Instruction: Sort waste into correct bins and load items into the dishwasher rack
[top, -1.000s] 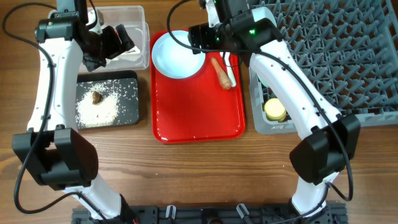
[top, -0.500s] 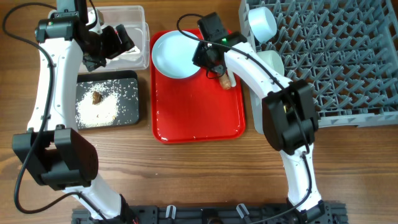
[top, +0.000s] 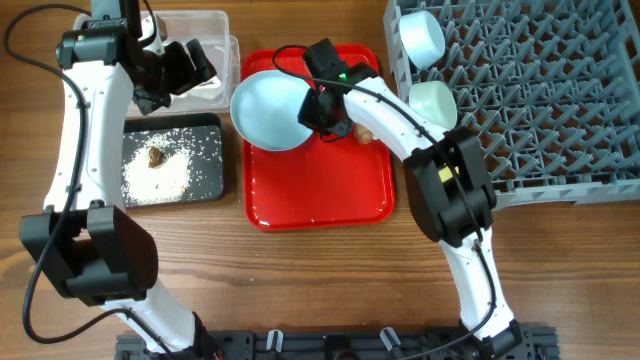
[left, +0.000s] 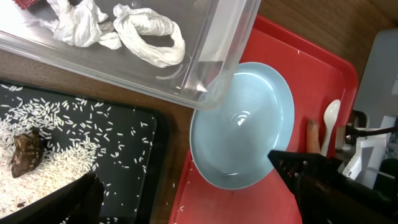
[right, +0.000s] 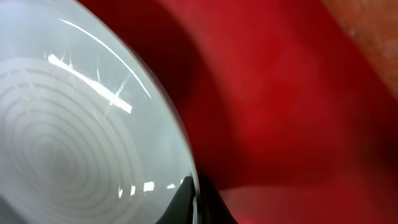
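The right tool (top: 320, 110) grips the plate (top: 262, 112) by its rim, tilted over the tray (top: 320, 195) by the desk's far edge; the left tool (top: 185, 68) hangs spread, empty. Loading the rack (top: 540, 100) seems in hand: next, the plate needs standing between pegs.

Plate (top: 268, 110) over tray (top: 320, 185), left of rack (top: 560, 100)

A brown wooden bench (top: 320, 285) fills the overhead frame from edge to edge, its grain running left to right (darker streaks cross the lower left). The light is even and shadows on the wood are soft. In the left wrist view the wood looks darker at the upper left.
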